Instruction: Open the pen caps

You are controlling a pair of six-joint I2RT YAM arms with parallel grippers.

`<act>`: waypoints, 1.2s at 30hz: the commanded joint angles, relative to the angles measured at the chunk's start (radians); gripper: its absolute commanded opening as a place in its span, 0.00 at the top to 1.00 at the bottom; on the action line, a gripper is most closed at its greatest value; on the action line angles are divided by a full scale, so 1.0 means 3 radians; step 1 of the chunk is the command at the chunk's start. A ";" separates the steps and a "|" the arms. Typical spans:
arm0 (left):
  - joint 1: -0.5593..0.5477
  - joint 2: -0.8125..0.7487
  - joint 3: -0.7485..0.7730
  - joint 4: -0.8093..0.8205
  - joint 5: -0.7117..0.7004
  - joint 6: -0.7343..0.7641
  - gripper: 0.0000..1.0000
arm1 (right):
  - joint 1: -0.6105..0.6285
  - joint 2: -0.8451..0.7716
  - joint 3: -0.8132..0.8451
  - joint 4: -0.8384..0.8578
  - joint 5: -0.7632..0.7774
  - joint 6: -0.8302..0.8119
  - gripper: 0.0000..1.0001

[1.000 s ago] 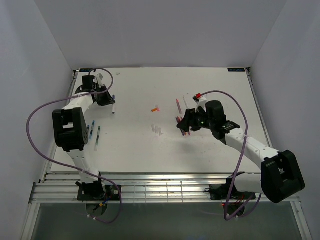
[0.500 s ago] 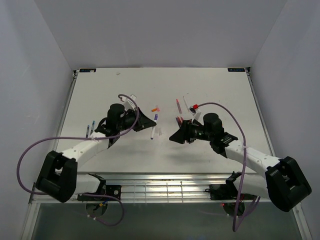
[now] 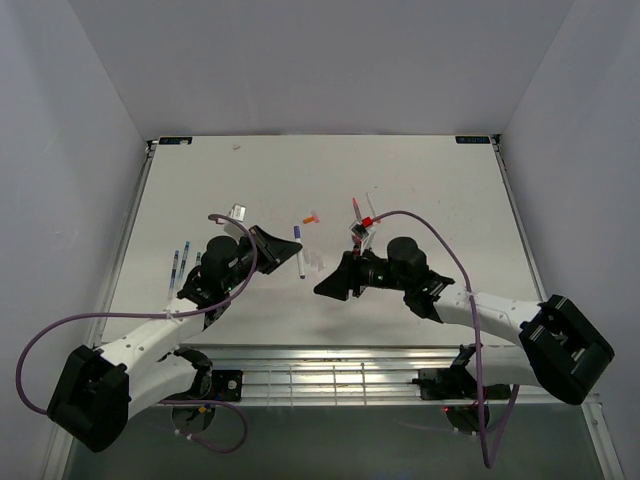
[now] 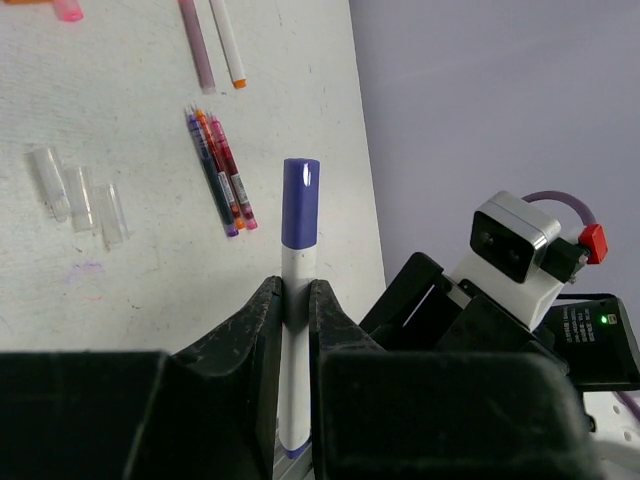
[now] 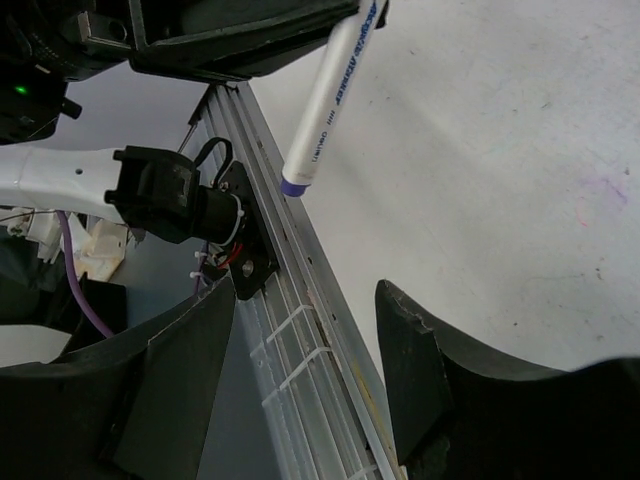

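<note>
My left gripper [image 3: 283, 246] is shut on a white-barrelled pen [image 3: 301, 258] and holds it above the table; its blue cap [image 4: 300, 188] sticks out past the fingers [image 4: 262, 330]. My right gripper [image 3: 328, 285] is open and empty, just right of and nearer than the held pen. In the right wrist view that pen [image 5: 326, 105] hangs above my wide-apart fingers [image 5: 415, 360], blue tail end down. Several clear caps [image 4: 78, 195] and three thin coloured pens [image 4: 222, 172] lie on the table. An orange cap [image 3: 311, 217] lies further back.
A pink pen [image 4: 197, 45] and a white pen [image 4: 226, 42] lie far from the left wrist. Three dark pens [image 3: 180, 265] lie at the table's left. The metal rail of the table's front edge [image 5: 300, 290] runs nearer than my right gripper.
My left arm has swung from the far left corner to the table's middle with the pen in its jaws. My right gripper has moved left and nearer, towards the held pen.
</note>
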 commanded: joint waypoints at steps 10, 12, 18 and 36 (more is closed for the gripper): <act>-0.0085 -0.0049 -0.0085 0.0065 -0.0094 -0.0197 1.00 | 0.0128 0.0610 0.0565 0.0554 0.0024 0.0015 0.36; -0.0085 -0.0049 -0.0095 0.0065 -0.0084 -0.0197 1.00 | 0.0123 0.0712 0.0637 0.0554 -0.0001 0.0015 0.36; -0.0095 -0.0024 -0.0116 0.0070 -0.0048 -0.0207 1.00 | 0.0128 0.0962 0.0847 0.0533 -0.0057 0.0010 0.42; -0.0101 0.0063 -0.0039 0.0111 -0.0140 0.0013 0.68 | 0.0128 0.1122 0.0719 0.0671 -0.0262 0.0153 0.92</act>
